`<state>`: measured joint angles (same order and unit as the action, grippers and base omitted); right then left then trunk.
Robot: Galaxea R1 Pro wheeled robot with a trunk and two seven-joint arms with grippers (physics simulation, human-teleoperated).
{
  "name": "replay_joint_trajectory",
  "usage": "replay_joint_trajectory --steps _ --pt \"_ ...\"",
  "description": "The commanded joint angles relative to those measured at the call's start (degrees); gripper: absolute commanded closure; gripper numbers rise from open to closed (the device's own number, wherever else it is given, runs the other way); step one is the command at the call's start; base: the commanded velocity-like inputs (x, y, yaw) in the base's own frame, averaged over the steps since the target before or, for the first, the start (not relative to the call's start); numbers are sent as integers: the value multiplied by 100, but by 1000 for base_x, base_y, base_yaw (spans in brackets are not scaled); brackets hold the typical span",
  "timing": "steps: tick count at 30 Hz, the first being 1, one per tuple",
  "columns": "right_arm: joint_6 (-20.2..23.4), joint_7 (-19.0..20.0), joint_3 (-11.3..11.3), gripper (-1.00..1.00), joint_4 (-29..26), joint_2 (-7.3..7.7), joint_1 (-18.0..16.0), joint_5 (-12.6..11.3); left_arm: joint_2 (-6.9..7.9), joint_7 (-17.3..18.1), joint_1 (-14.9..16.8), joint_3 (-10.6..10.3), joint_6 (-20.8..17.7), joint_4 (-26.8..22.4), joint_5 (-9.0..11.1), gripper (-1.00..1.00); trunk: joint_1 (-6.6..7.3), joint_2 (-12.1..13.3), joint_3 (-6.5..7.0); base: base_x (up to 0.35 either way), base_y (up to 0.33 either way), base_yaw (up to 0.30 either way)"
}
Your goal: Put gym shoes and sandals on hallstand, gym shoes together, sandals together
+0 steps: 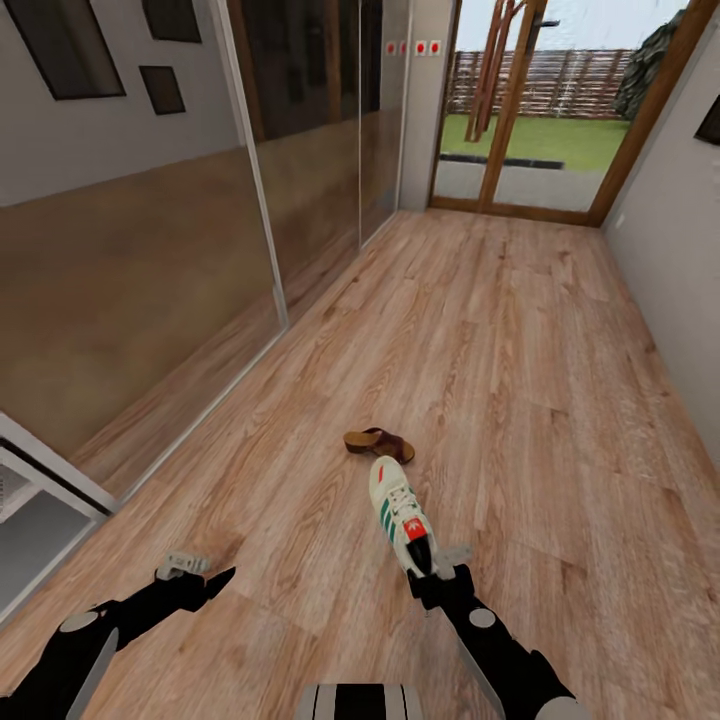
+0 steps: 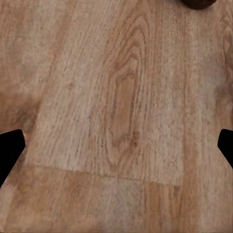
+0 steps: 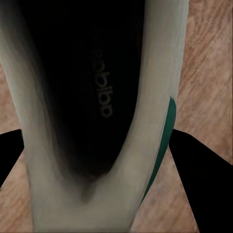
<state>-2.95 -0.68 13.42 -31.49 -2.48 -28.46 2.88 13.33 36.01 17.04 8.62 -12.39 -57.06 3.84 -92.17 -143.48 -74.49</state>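
my right gripper (image 1: 437,570) sits at the heel of a gym shoe (image 1: 397,510); in the right wrist view the fingers flank the shoe's collar (image 3: 97,121), and they are clamped on it. the shoe is held up off the corridor floor (image 1: 520,350), toe pointing away. one sandal (image 1: 380,442) lies just beyond its toe. my left gripper (image 1: 195,570) hovers over bare planks, fingers spread, holding nothing. judgement: task looks early; this shoe and the sandal are yet to be racked.
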Motion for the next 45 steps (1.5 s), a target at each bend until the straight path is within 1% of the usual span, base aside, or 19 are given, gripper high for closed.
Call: replay_joint_trajectory --steps 1,5,10,11,12,15,18,19,22,25,26,31,32,34,35,39,40,45 --pt "-54 -2 6 100 9 5 -2 28 -2 22 -37 28 36 2 44 -100 3 0 28 0 0 0" --pt "-153 -2 10 100 15 15 -2 39 -17 -18 -190 78 445 54 55 -100 13 6 153 0 0 0" --pt "-203 -2 11 100 14 43 17 44 -51 -155 -278 109 702 283 72 -100 26 12 308 0 0 0" --pt "-212 -2 11 100 13 50 50 41 -48 -206 -287 119 724 320 85 -100 29 14 339 0 0 0" --pt "-232 -7 7 100 12 65 163 37 -45 -260 -297 133 748 381 99 -100 31 15 370 0 0 0" --pt "-326 -9 -1 100 12 93 272 27 -41 -283 -303 143 759 413 104 -100 39 19 464 0 0 0" --pt "-531 -11 -4 100 12 149 345 23 -45 -292 -305 188 765 430 105 -100 47 23 557 0 0 0" --pt "-733 -11 -6 100 20 264 399 19 -70 -295 -306 244 776 466 87 -100 49 24 588 0 0 0" --pt "-797 -11 -4 100 29 369 438 14 -73 -296 -306 262 780 493 98 -100 115 145 669 0 0 0" --pt "-825 -11 -7 100 31 436 483 9 -75 -297 -306 275 781 505 104 -100 181 265 749 0 0 0" --pt "-834 -11 -17 100 36 488 512 -33 -75 -303 -307 314 779 512 107 -100 203 305 776 0 0 0" --pt "-838 -11 -35 100 37 524 548 -90 -81 -304 -307 370 775 520 102 -100 313 506 910 0 0 0" --pt "-840 -11 -80 100 37 605 564 -104 -83 -302 -307 380 778 539 102 -100 335 546 937 0 0 0" --pt "-840 -11 -127 100 38 664 576 -107 -84 -303 -307 382 778 551 104 -100 379 626 991 0 0 -2" --pt "-839 -11 -184 100 38 712 594 -109 -84 -304 -307 384 778 559 106 -100 379 626 1000 0 0 -21" --pt "-839 -10 -321 100 38 765 621 -111 -83 -301 -307 385 780 568 107 -100 379 626 1036 0 0 -38" --pt "-839 -8 -387 100 38 778 631 -112 -80 -299 -307 386 781 570 107 -100 379 626 1045 0 0 -52" --pt "-839 -7 -495 100 35 796 659 -112 -77 -298 -307 388 786 572 110 -100 379 626 1089 0 0 -59"
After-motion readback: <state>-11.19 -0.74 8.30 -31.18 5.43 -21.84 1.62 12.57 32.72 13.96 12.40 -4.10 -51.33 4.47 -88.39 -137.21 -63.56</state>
